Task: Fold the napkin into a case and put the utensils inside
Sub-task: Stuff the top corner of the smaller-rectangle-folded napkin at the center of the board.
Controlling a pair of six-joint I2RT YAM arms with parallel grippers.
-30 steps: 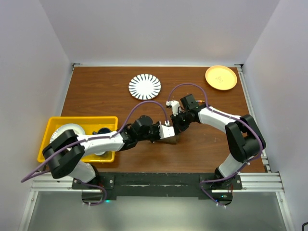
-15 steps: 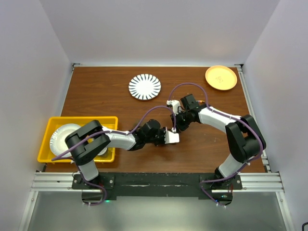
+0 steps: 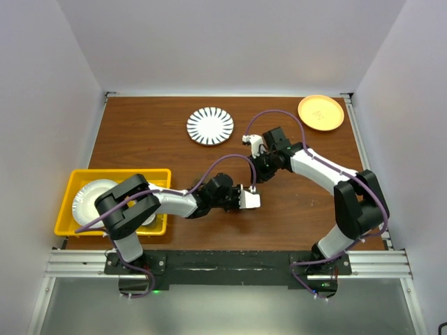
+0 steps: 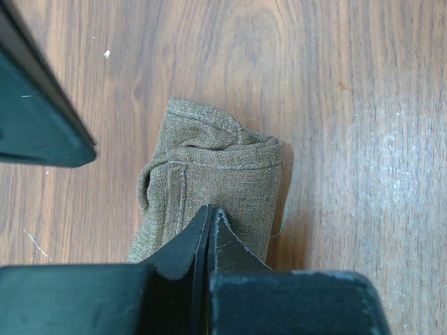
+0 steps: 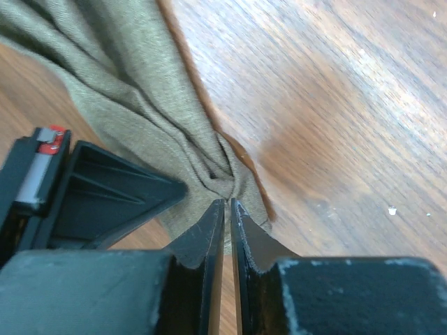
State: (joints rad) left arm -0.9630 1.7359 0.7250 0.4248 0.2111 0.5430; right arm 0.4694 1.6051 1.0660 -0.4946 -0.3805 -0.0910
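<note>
Left end effector (image 4: 211, 211) is fully closed, fingers tight together with no gap, tips down on the napkin (image 4: 213, 171). We can't tell if a thin layer is nipped between them. The napkin is a small folded olive-brown bundle lying on the wooden counter (image 4: 349, 139). It runs from under those tips forward, with the stitched hem at the end farthest from them. Right end effector (image 5: 227, 204) is nearly closed, only a thin slit between the fingers. The cloth's folds bunch right under its tips, but it is empty, held just above the napkin. From there the cloth stretches up and left of the tips, with bare counter to their right. In the top view we see both end effectors near each other mid-counter, the right one just beyond the left. Well beyond both is a striped plate (image 3: 209, 126). Far off past the right end effector is an orange plate (image 3: 320, 112). Back along the left arm, behind its end effector, is a yellow bin (image 3: 68, 202) holding a white plate (image 3: 94, 199).
</note>
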